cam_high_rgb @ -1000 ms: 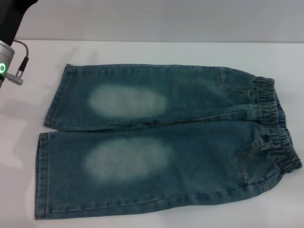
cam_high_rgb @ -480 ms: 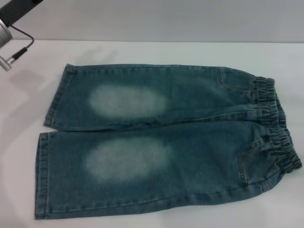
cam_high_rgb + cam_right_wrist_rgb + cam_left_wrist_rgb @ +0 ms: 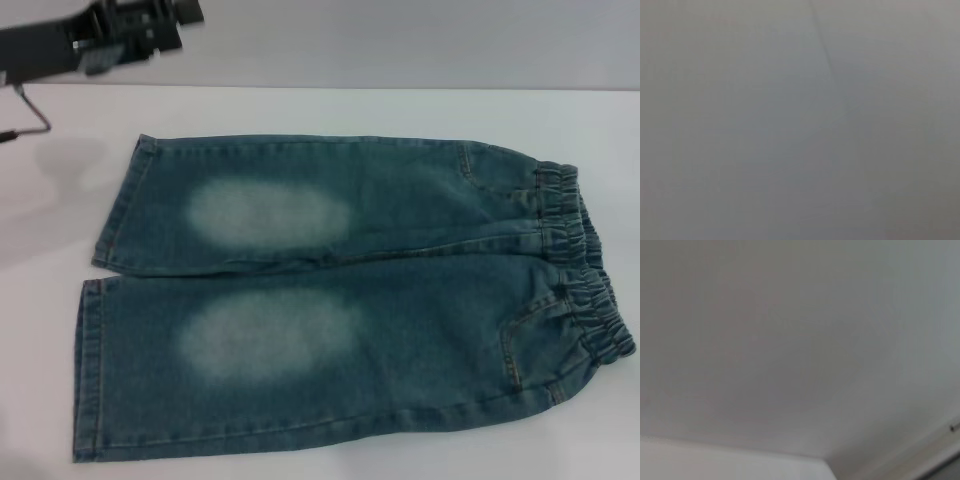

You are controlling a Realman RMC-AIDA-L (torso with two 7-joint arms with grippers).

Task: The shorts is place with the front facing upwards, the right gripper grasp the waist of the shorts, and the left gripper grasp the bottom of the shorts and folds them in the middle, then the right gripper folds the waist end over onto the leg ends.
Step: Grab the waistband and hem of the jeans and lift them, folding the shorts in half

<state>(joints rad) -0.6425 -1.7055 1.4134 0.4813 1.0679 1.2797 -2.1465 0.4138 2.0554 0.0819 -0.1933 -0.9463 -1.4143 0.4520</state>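
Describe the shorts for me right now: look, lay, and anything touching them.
The shorts are blue-green denim, spread flat and unfolded on the white table, front up. The gathered elastic waist is toward the robot's right, and the two stitched leg hems toward its left. Each leg carries a pale faded oval patch, and pocket seams show near the waist. Nothing touches them: the left hand is over the table's far left corner, clear of the fabric.

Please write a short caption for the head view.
Denim shorts lie flat on the white table; the left pincer hovers above their far-left corner.
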